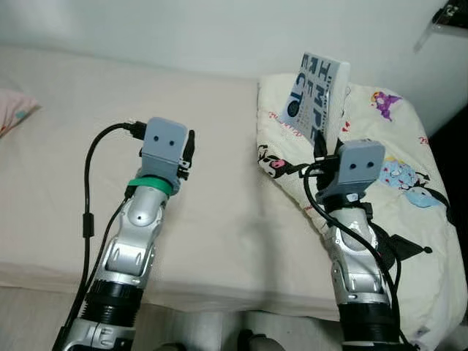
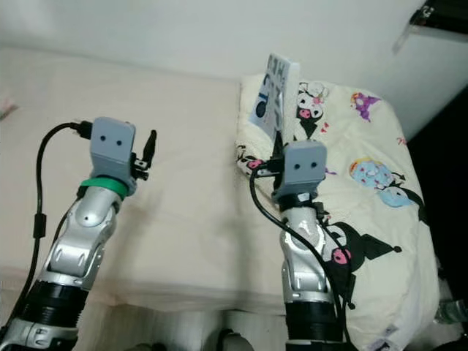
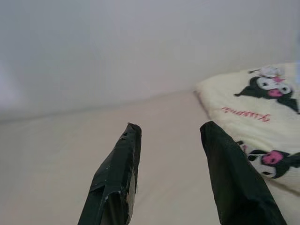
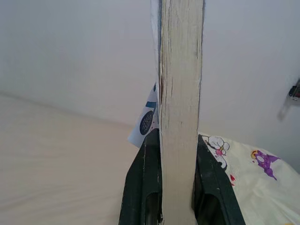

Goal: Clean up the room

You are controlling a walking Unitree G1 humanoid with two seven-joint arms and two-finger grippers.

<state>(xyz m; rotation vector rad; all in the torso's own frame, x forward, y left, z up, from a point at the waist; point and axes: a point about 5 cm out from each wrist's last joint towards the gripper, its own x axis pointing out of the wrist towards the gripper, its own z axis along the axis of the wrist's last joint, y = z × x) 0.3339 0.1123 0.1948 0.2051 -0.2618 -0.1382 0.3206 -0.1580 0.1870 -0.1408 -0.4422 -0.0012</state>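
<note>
Two silver arms were seen at the near edge of the head views, raised side by side over a bed (image 1: 219,241) covered in a plain cream sheet. On the right, the right gripper (image 4: 177,154) was closed on a book (image 1: 314,95), with one black finger pressed against each cover. In the right wrist view, the pale page edge of the book was seen rising straight up from between the fingers. The book was held upright above a cream blanket (image 1: 409,219) printed with cartoon characters, which lay bunched on the right part of the bed. Its cover, printed with large dark-blue letters, was turned toward the left. On the left, the left gripper (image 3: 171,178) was held over the bare sheet with its fingers spread apart and nothing between them. It was well apart from the book. A white wall (image 1: 219,29) ran along the far side of the bed. A pink-patterned pillow (image 1: 14,110) lay at the far left edge.
</note>
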